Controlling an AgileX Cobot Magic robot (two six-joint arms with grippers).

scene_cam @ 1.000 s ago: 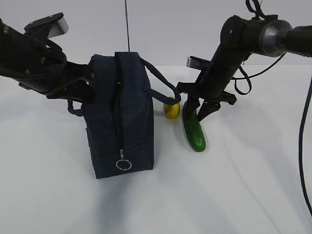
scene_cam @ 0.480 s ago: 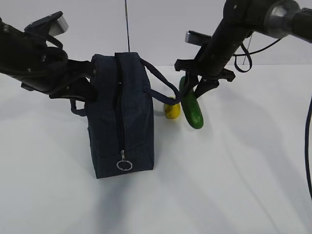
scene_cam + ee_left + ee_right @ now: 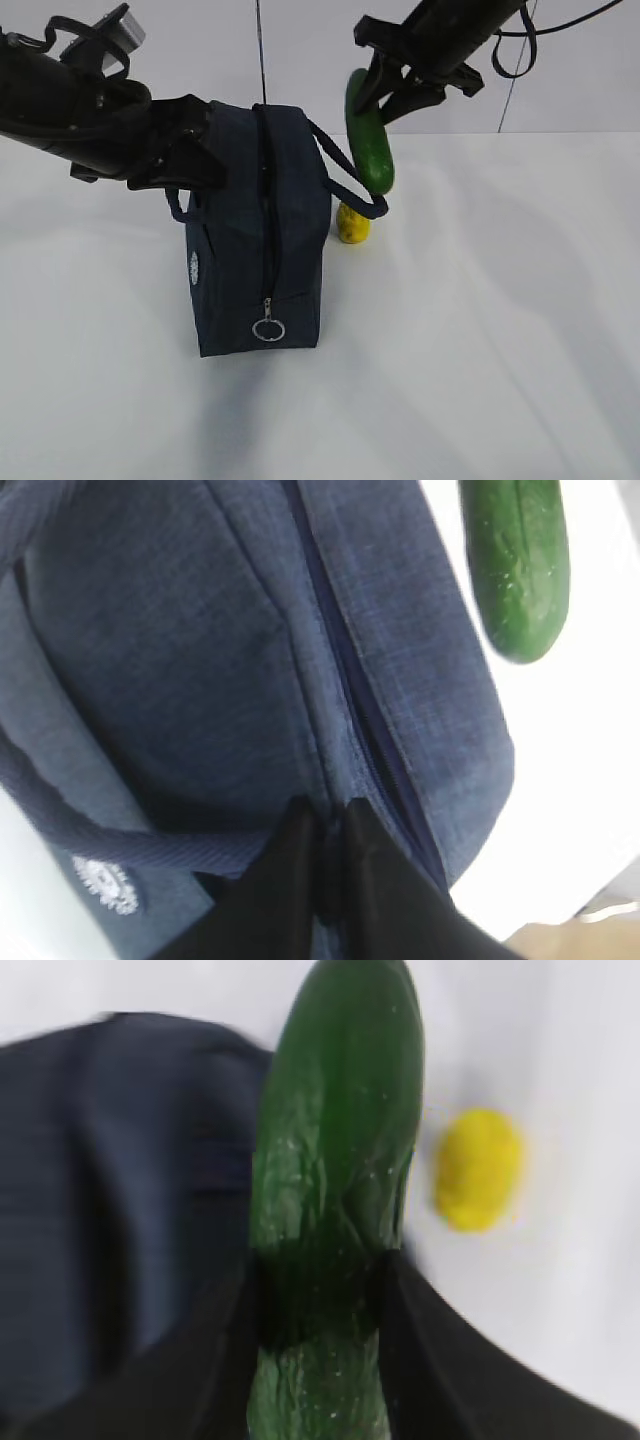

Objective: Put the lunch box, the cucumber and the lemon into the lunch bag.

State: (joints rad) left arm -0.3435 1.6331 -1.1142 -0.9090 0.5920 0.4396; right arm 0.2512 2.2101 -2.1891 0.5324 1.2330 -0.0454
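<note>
The navy lunch bag (image 3: 255,240) stands upright at the table's middle, and its silver ring pull (image 3: 268,330) hangs low on the near end. My left gripper (image 3: 195,150) is shut on a fold of fabric at the bag's top left, seen close up with the left gripper (image 3: 325,825) pinching cloth beside the zipper. My right gripper (image 3: 388,85) holds the dark green cucumber (image 3: 370,135) in the air, hanging just right of the bag's top over the right handle (image 3: 345,175). In the right wrist view the right gripper (image 3: 320,1300) clamps the cucumber (image 3: 335,1150). The lemon (image 3: 352,225) lies on the table by the bag. The lunch box is out of view.
The white table (image 3: 500,330) stretches to the right and front of the bag. A white round logo (image 3: 193,268) marks the bag's left side. Cables (image 3: 515,60) hang from the right arm at the upper right.
My right gripper has lifted the cucumber off the table, up and leftward to the bag's top. The bag has shifted slightly right with the left gripper.
</note>
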